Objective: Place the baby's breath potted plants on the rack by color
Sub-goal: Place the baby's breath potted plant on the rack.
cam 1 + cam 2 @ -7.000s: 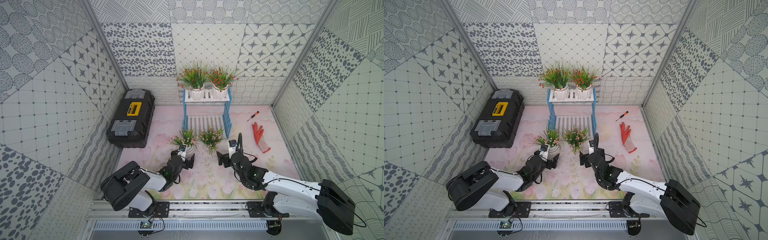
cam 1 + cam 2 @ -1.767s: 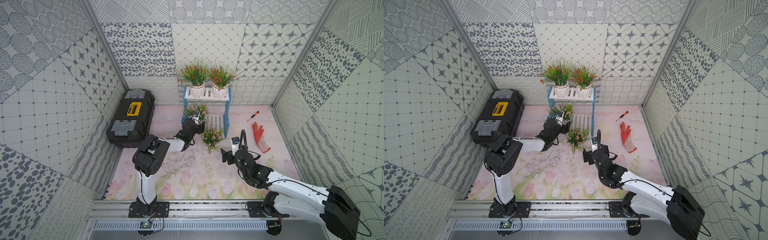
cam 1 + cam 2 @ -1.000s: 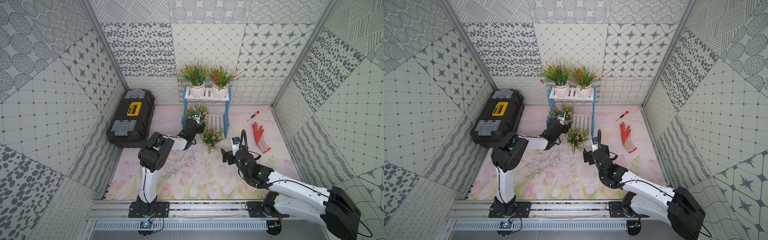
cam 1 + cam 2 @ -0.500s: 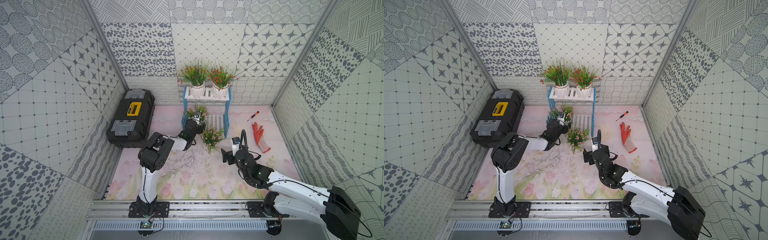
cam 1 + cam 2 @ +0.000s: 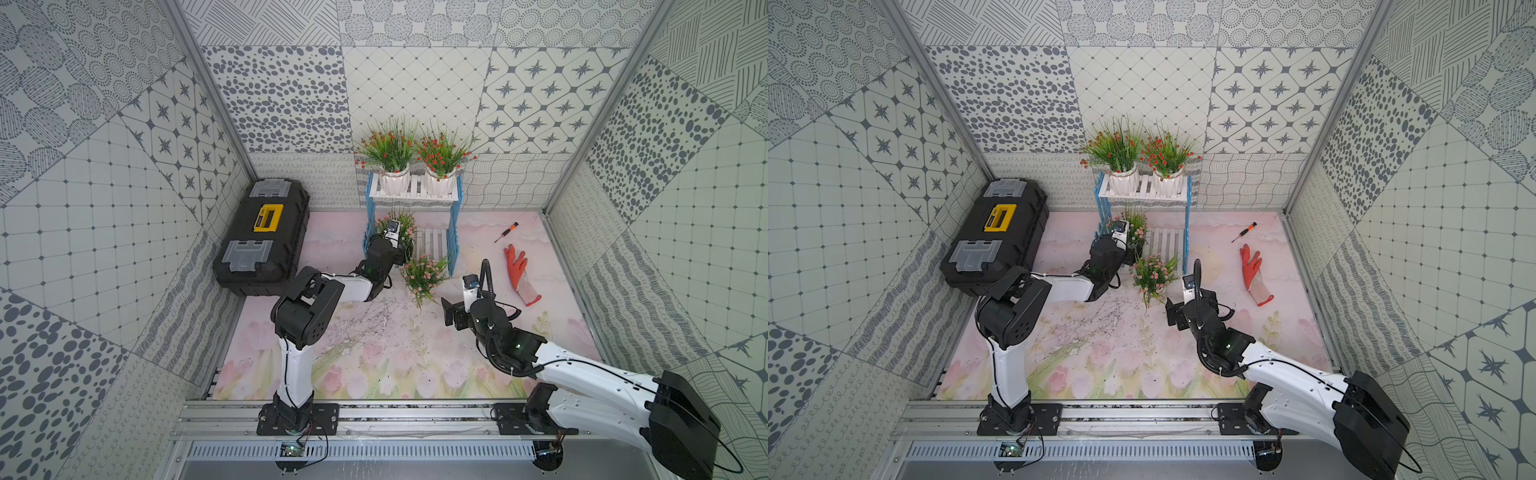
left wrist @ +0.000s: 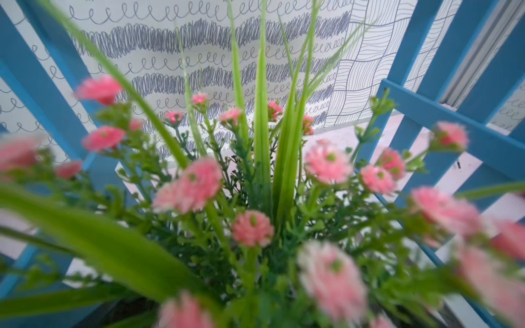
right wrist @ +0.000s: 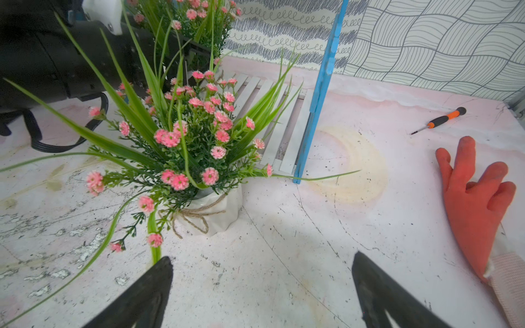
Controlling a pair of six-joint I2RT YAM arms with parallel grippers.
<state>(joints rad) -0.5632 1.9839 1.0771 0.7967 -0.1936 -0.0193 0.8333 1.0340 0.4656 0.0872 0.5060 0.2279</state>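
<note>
Since 7 seconds ago the left arm has stretched from the front of the counter (image 5: 374,345) out to the rack (image 5: 454,232) at the middle of the back edge, and 1 pink plant (image 5: 400,220) has travelled with it. It now stands on the lower shelf, at the end nearer the toolbox (image 5: 262,237), its flowers filling the left wrist view between the blue side frames. The left end effector (image 5: 398,251) hangs right at that plant, but leaves hide its jaws and I cannot tell whether they grip the pot or stand apart. On the upper shelf 1 red plant (image 5: 388,151) and the other red plant (image 5: 442,153) stand side by side.

The second pink plant (image 7: 196,133) stands upright on the counter, just in front of the rack's front right post. The right end effector (image 7: 261,267) hovers near it, low over the counter, jaws wide apart and empty.

By its looks this plant is light, plastic and top-heavy, under a springy spread of leaves that would slip away if pinched. The white pot (image 7: 218,210) looks stiff, ribbed and smooth, likely a little slippery, with a twine bow tied round it. The sound hold is across the pot's body below the twine, approached low so the leaves are pushed aside, not trapped. It belongs on the free half of the lower shelf beside its pink twin, where the tall blades may catch under the upper shelf. A glove (image 5: 519,274) and a screwdriver (image 5: 506,232) lie toward the right edge.
</note>
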